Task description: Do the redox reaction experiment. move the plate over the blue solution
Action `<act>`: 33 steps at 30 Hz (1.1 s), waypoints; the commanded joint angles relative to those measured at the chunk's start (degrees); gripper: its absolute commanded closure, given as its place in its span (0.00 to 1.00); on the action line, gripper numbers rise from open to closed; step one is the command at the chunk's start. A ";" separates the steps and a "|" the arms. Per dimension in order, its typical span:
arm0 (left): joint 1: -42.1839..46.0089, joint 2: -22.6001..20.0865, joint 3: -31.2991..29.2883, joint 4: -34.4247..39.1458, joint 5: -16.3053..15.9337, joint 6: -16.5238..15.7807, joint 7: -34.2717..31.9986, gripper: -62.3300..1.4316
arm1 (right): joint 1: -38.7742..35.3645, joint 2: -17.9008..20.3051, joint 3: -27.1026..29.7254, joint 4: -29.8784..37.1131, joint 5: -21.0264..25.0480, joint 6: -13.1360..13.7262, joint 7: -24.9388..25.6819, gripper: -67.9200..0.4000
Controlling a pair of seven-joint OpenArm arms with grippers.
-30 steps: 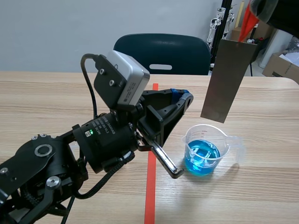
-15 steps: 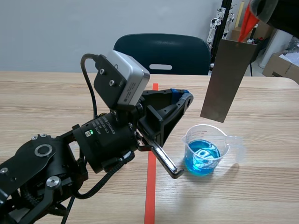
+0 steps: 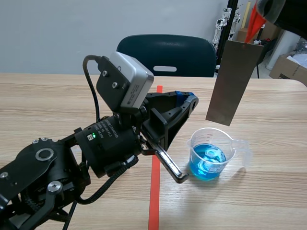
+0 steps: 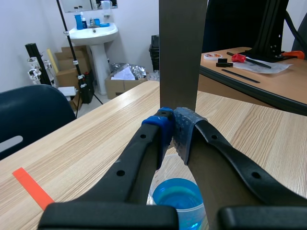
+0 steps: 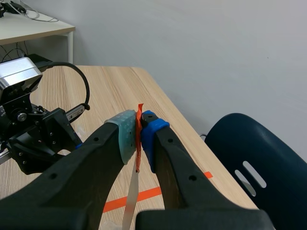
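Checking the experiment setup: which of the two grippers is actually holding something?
The right gripper: its fingers pinch the orange tab topping the hanging grey metal plate. The left gripper has its fingers shut on nothing.

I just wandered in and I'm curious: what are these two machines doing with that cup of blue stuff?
The right arm's claw is pinched shut on an orange-red tab at the top of a grey metal plate. The plate hangs upright in the air above a clear beaker of blue solution and is not dipped in. The left arm's claw is shut on nothing, close by the beaker.
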 commanded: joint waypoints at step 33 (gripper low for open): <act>0.26 0.39 -0.02 0.66 -0.50 -0.11 5.97 0.94 | 0.57 0.92 0.11 0.15 1.09 0.42 0.70 0.99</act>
